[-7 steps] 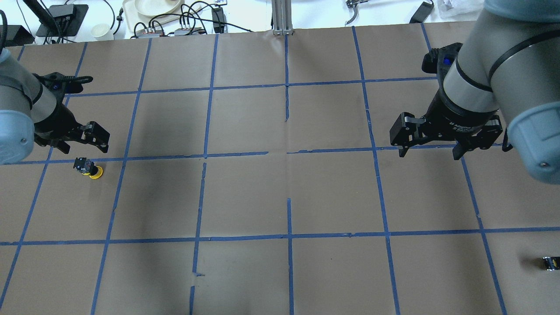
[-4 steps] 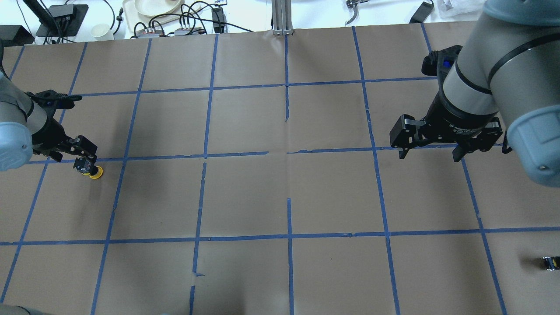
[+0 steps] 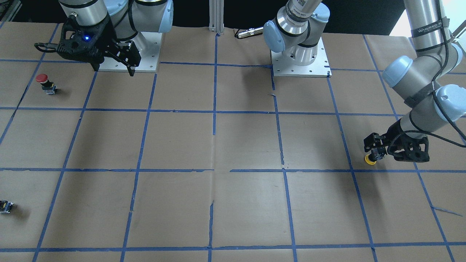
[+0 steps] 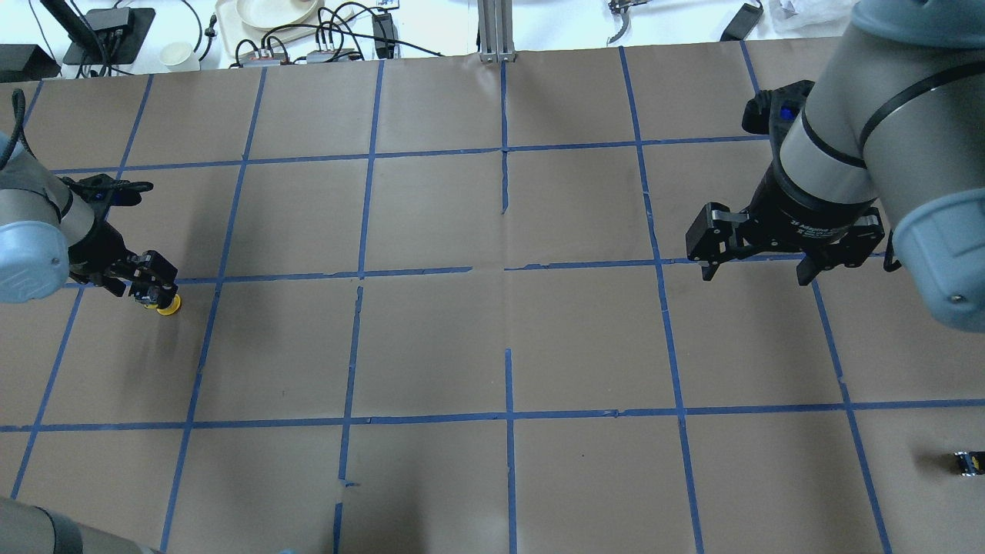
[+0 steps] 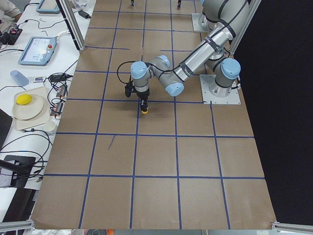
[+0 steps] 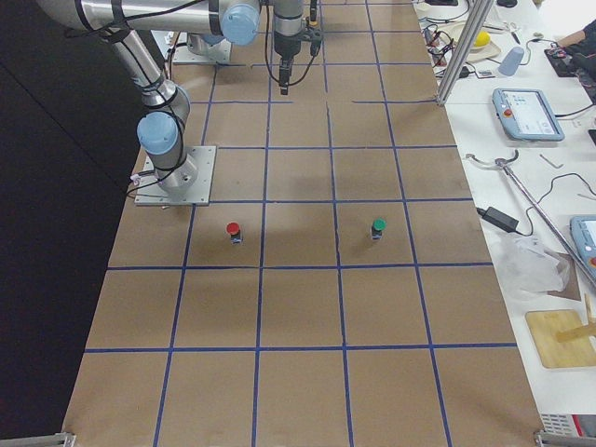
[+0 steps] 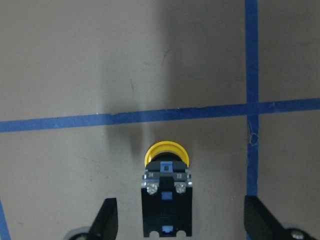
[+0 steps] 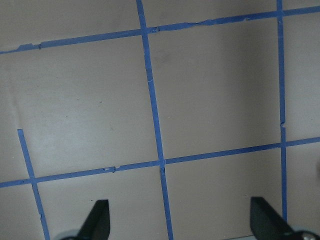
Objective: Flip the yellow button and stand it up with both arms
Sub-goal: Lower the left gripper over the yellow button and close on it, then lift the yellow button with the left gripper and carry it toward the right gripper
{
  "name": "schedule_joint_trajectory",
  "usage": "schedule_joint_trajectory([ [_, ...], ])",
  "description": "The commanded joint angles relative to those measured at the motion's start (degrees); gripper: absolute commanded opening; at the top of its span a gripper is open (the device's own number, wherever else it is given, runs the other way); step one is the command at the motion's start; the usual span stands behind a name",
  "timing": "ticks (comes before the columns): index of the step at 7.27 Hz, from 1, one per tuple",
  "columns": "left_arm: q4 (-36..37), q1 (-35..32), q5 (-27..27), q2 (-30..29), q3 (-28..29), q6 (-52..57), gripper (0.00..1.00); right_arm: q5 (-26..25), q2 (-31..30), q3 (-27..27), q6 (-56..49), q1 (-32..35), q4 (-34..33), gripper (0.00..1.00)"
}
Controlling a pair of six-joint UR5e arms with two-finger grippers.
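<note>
Yellow button (image 7: 166, 187) lies on its side on the tabletop (image 4: 431, 346), at the robot's far-left side just beside a blue tape line. Left gripper (image 7: 182, 215) straddles its body, fingers (image 7: 107, 220) spread, not touching. Right gripper (image 4: 756, 271) hovers well apart, fingers spread too.

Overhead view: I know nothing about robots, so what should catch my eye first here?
A tiny yellow button sits near the view's left side, with the left arm's pincer low over it, open and straddling it without gripping. Far across the brown table with its blue tape grid, the right pincer hangs open over bare paper.
</note>
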Motion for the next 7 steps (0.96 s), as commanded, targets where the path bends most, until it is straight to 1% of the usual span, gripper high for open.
schedule_joint_trajectory([
  [1,0.0,-0.6,-0.1,0.4,0.5,0.8,0.39,0.0,-0.1,0.0,0.1,0.0,0.0,1.0],
  [3,0.0,-2.2,-0.4,0.8,1.3,0.9,0.15,0.6,-0.2,-0.4,0.6,0.0,-0.1,1.0],
  [4,-1.0,-3.6,-4.8,2.5,1.4,0.7,0.14,0.7,-0.1,-0.3,0.3,0.0,-0.8,1.0],
  [5,-4.4,-5.1,-9.9,4.7,0.5,-0.1,0.14,0.9,-0.1,-0.3,0.2,0.0,-0.9,1.0],
  [6,-10.8,-6.4,-16.2,5.3,0.4,-2.2,0.14,1.0,-0.3,-0.1,0.6,0.0,-0.8,1.0],
  [7,-14.8,-8.2,-23.2,5.5,0.2,-3.7,0.14,1.2,-0.4,-0.8,0.2,0.0,-0.9,1.0],
])
